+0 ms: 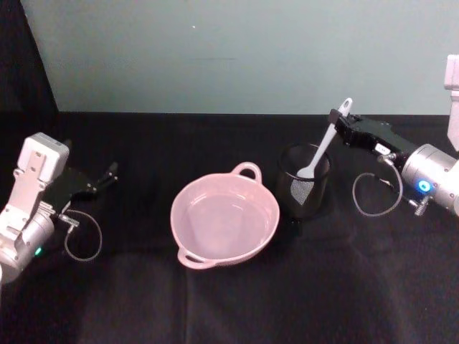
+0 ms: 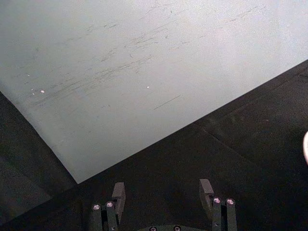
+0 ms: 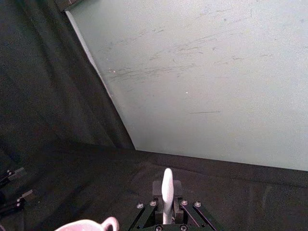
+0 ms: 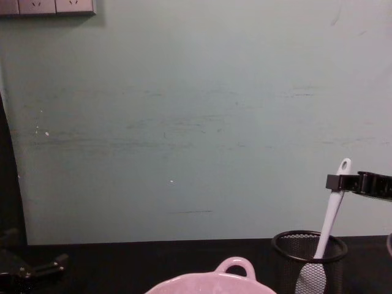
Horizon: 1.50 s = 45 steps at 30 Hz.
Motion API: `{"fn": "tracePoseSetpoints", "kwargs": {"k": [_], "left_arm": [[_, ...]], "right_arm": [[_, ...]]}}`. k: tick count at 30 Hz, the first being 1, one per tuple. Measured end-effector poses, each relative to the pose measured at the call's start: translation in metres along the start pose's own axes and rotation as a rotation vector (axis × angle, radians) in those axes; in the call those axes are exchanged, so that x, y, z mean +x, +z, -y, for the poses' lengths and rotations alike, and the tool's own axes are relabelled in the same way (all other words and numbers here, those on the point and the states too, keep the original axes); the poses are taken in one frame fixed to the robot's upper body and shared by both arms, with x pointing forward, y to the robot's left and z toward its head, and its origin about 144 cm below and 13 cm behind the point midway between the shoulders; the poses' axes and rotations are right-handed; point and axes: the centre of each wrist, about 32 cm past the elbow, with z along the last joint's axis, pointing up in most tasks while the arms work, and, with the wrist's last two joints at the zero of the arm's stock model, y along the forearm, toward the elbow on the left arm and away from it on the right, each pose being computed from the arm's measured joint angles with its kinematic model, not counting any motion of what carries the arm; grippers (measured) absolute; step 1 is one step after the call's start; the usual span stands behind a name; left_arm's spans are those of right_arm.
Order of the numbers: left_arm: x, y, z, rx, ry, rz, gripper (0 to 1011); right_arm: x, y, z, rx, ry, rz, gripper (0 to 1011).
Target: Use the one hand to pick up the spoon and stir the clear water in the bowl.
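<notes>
The pale pink bowl (image 1: pixel 224 223) sits at the table's middle with clear water in it; its rim also shows in the chest view (image 4: pixel 211 283). Right of it, the white spoon (image 1: pixel 324 147) stands tilted in a black mesh cup (image 1: pixel 304 185), blade down inside. My right gripper (image 1: pixel 337 119) reaches in from the right and is shut on the spoon's handle just below its holed end (image 4: pixel 335 182). In the right wrist view the handle (image 3: pixel 167 192) stands between the closed fingers. My left gripper (image 1: pixel 107 174) rests at the far left, open (image 2: pixel 162 192), with nothing in it.
The mesh cup (image 4: pixel 309 260) stands close to the bowl's right rim. The table is covered in black cloth (image 1: pixel 229 301), with a pale green wall (image 4: pixel 196 122) right behind it. Grey cable loops hang off both wrists.
</notes>
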Motion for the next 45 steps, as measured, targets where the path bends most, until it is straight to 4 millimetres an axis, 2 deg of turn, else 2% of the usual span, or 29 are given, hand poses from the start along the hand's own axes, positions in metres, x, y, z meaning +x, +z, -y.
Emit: {"fn": "tracePoseSetpoints", "kwargs": {"k": [28, 33, 37, 40, 41, 45], "left_arm": [[0.0000, 0.0000, 0.0000, 0.000, 0.000, 0.000, 1011], [0.0000, 0.0000, 0.0000, 0.000, 0.000, 0.000, 1011], [0.0000, 0.0000, 0.0000, 0.000, 0.000, 0.000, 1011], [0.0000, 0.0000, 0.0000, 0.000, 0.000, 0.000, 1011], [0.0000, 0.0000, 0.0000, 0.000, 0.000, 0.000, 1011], [0.0000, 0.0000, 0.0000, 0.000, 0.000, 0.000, 1011]], "right_arm": [[0.0040, -0.0040, 0.0011, -0.007, -0.012, -0.039, 121], [0.0037, -0.0046, 0.0009, -0.013, -0.011, -0.038, 227], [0.0037, -0.0045, 0.0009, -0.012, -0.011, -0.037, 393], [0.0037, -0.0044, 0.0008, -0.011, -0.011, -0.036, 452], [0.0037, -0.0043, 0.0008, -0.011, -0.011, -0.036, 514], [0.0037, -0.0041, 0.0008, -0.010, -0.011, -0.035, 630]]}}
